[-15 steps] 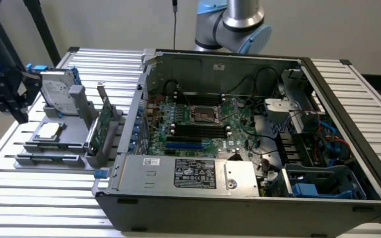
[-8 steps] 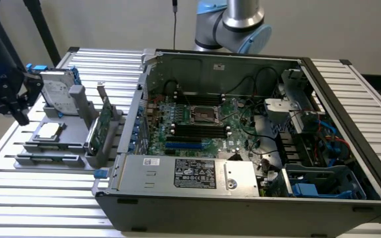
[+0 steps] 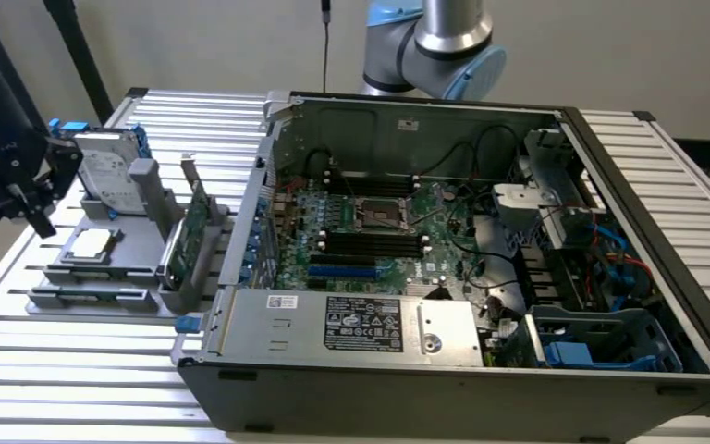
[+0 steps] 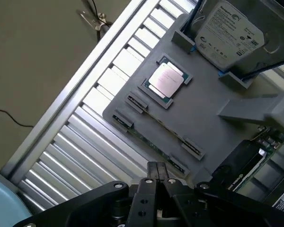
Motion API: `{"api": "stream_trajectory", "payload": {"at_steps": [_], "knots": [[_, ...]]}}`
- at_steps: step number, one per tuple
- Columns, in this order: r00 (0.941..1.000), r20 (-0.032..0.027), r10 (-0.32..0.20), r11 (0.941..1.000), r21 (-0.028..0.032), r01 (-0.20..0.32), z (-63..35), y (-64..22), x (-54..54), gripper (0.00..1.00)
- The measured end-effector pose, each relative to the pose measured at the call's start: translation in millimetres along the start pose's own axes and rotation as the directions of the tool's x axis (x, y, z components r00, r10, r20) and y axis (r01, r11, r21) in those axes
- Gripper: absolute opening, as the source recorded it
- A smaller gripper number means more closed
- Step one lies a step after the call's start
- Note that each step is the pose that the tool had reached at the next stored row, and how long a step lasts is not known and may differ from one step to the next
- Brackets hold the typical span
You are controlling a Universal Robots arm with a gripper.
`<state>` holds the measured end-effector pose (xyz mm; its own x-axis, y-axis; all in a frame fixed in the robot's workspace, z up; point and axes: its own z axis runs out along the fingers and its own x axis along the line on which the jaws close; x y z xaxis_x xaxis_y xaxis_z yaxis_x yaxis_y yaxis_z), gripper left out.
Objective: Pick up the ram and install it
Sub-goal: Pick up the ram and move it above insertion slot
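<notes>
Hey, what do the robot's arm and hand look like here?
The arm is a silver-grey tube with rounded light-blue joint caps. The hand is matt black, with two slim, flat fingers on angular black linkages dotted with pale screw heads.

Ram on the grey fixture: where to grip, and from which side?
Likely from above, mid-length. The ram seems to stand on edge in a slot of the fixture, with clips holding its ends. Only its long top edge between them is free, so pinch across its thin faces.
</notes>
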<state>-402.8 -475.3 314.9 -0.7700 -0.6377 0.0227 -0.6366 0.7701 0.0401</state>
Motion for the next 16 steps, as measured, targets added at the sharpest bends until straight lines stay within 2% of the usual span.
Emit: {"api": "stream_trajectory", "payload": {"at_steps": [4, 8, 12, 16], "knots": [[0.9973, -0.0030, -0.073, 0.9973, 0.0015, 0.073, 2.1, -0.1, 0.0, 0.11], [0.9894, -0.0061, -0.145, 0.9894, 0.0028, 0.145, 4.0, -0.2, -0.1, 0.11], [0.9765, -0.0093, -0.215, 0.9765, 0.0039, 0.216, 5.5, -0.1, -0.2, 0.11], [0.9580, -0.0125, -0.287, 0.9580, 0.0048, 0.287, 6.7, 0.0, -0.4, 0.11]]}}
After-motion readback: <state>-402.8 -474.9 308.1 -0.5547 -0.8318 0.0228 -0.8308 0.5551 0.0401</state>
